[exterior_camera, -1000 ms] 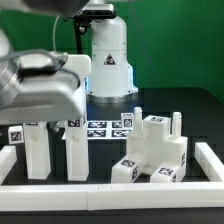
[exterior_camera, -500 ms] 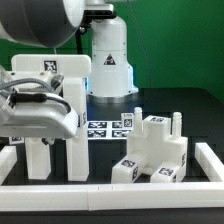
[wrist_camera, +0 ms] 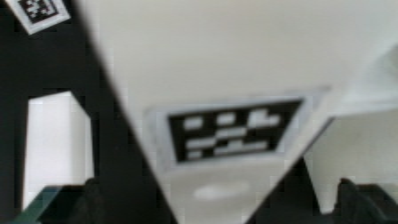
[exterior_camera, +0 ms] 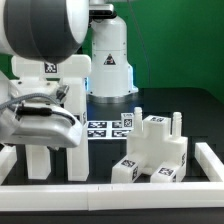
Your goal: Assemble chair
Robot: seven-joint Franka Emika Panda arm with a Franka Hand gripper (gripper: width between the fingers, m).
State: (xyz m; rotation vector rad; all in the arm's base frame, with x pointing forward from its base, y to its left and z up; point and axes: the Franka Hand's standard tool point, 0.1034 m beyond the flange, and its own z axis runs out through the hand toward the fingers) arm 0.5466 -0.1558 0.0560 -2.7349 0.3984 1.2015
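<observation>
The gripper hangs wide open astride an upright white panel, probably at the grasping step. The joined chair block stands apart, at the exterior view's right. Next: lower, close squarely.

White chair parts (tagged) within rails

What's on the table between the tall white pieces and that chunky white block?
In the exterior view, mostly bare black table; further back, the flat marker board lies between the tall pieces and the block.
</observation>
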